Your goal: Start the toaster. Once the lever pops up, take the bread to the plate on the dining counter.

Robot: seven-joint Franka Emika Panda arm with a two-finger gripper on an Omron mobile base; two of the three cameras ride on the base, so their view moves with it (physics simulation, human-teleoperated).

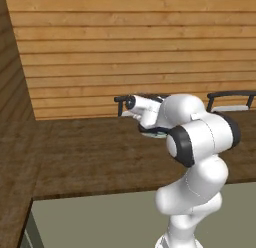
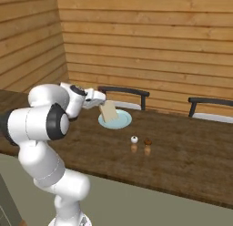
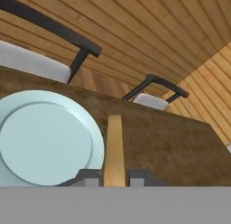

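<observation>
My gripper (image 2: 102,100) is shut on the bread (image 2: 109,112), a tan slice that hangs from the fingers just over the pale round plate (image 2: 119,121) on the dark wood dining counter (image 2: 182,156). In the hand view the bread (image 3: 114,146) shows edge-on between the two dark fingertips (image 3: 88,176), just right of the plate's (image 3: 45,137) rim. Whether the slice touches the plate I cannot tell. A sliver of the plate (image 1: 151,134) peeks out from under the arm in the left base view. The toaster and its lever are out of view.
Two dark-backed chairs (image 2: 125,91) (image 2: 211,102) stand behind the counter, against a wooden plank wall. A small white shaker (image 2: 134,139) and a small brown one (image 2: 148,141) stand on the counter to the right of the plate.
</observation>
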